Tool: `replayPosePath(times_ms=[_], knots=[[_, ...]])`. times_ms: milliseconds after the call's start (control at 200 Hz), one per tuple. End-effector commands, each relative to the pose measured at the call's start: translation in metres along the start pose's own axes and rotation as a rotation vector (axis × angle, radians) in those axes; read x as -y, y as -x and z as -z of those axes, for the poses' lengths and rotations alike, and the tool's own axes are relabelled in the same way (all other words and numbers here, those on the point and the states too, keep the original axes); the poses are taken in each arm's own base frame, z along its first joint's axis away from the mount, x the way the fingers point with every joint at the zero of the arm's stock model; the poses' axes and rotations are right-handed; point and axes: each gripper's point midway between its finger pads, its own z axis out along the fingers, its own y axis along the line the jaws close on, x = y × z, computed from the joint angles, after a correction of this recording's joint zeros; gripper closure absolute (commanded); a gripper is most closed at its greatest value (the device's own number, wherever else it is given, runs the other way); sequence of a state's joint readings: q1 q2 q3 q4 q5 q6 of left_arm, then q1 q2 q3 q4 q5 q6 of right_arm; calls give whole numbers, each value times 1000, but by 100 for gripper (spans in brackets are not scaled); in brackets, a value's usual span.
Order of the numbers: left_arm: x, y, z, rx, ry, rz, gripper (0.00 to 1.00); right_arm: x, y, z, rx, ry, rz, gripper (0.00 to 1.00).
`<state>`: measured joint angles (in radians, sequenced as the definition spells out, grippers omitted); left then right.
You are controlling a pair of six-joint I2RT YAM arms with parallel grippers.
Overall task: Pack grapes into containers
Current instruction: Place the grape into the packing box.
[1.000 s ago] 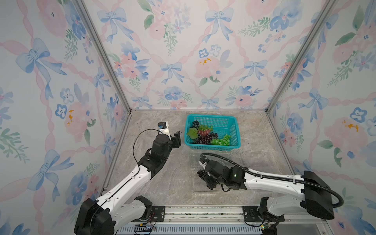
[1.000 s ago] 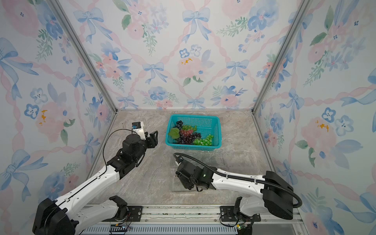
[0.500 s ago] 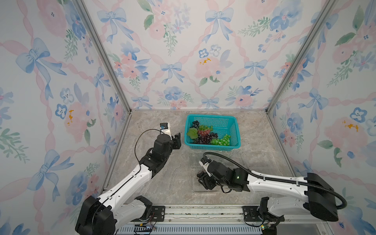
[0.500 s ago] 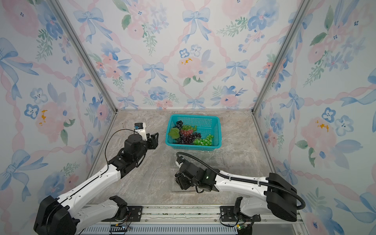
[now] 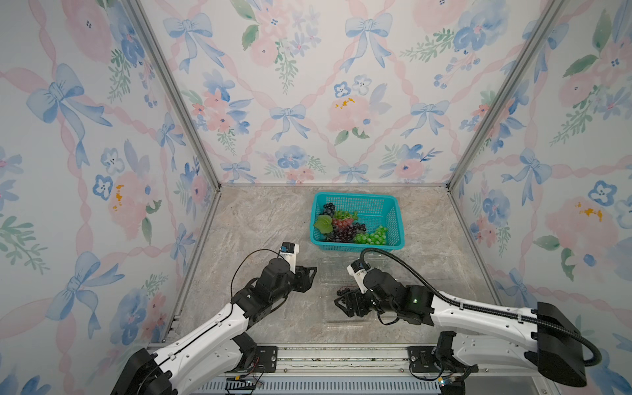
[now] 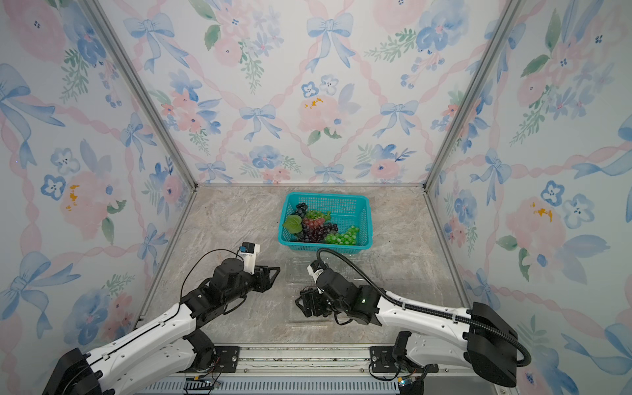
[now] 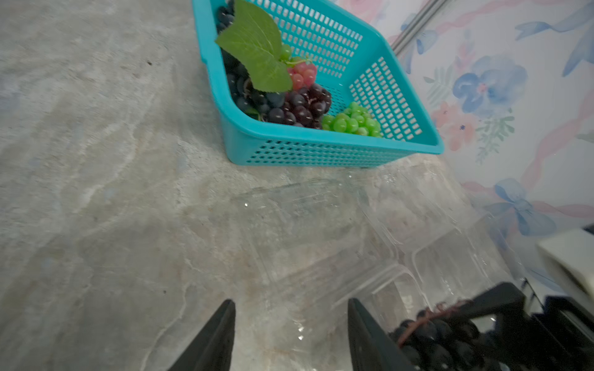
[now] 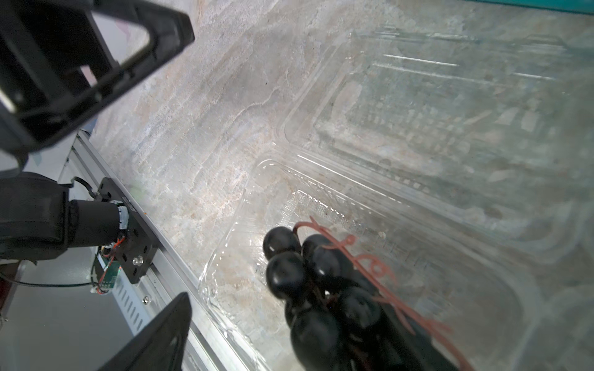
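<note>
The basket (image 5: 394,219) of grapes (image 5: 343,229) is sitting at 12 o'clock, the right gripper (image 5: 343,305) is spreading its jaws wider off a dark bunch (image 8: 305,276) over the near container (image 8: 225,250) — and the left gripper (image 7: 291,308), jaws apart and empty, is backing toward 6.

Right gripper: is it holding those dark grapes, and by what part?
Apparently not. The right gripper stands open over the clear container; the dark grape bunch lies inside, with a visible gap to one finger.
</note>
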<state>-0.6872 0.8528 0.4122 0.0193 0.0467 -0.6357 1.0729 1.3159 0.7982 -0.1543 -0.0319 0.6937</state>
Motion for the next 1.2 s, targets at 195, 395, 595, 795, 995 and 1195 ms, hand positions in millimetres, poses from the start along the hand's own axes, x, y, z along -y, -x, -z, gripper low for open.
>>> replayPosePath(times_ms=[195,395,595,795,995,1195], knots=[[38,-32,0,-134,-150,46,37,-3,19,-1,73,115,-201,12],[43,-50,-7,-203,-159,64,34,-7,22,2,91,157,-238,2],[53,-63,-12,-246,-178,49,28,-7,24,7,127,200,-279,3],[68,-59,-11,-231,-219,57,27,-8,27,9,151,226,-309,3],[83,-63,-11,-244,-288,90,25,-11,31,7,187,274,-352,3],[91,-60,-12,-229,-320,130,24,-12,39,8,239,315,-408,3]])
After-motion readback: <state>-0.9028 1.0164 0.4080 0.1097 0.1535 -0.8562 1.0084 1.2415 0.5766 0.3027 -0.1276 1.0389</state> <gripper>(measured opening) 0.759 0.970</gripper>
